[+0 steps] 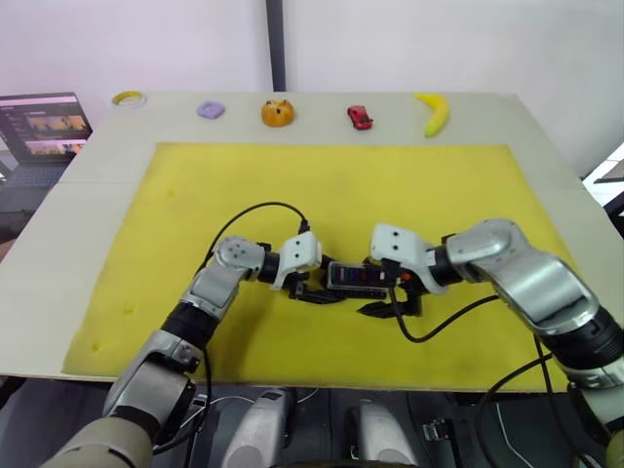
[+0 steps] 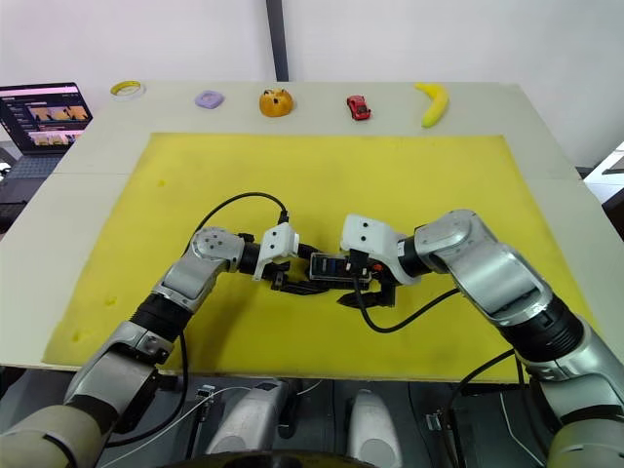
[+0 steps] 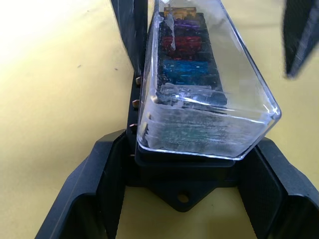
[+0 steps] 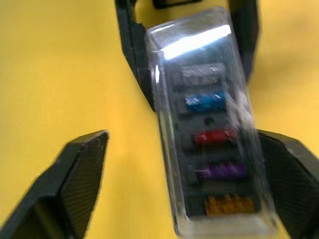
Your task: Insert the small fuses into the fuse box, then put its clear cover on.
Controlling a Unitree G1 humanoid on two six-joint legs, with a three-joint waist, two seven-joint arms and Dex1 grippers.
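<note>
Your left gripper (image 1: 310,289) clamped on left end of fuse box (image 1: 357,278), mid yellow mat (image 1: 195,195), toward front edge. Clear cover (image 3: 199,89) already sitting on box, small fuses (image 4: 212,139) seated under it: blue, red, purple, orange. Your right gripper (image 1: 390,297) at right end, fingers spread either side, one well off box, not gripping

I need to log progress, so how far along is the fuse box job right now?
Nearly finished. Done: coloured fuses sit in the slots of the fuse box, and the clear cover is already over them. In hand: the left hand grips one end of the box, while the right hand stands open around the other end. Left: confirming the cover is seated, then letting go.
</note>
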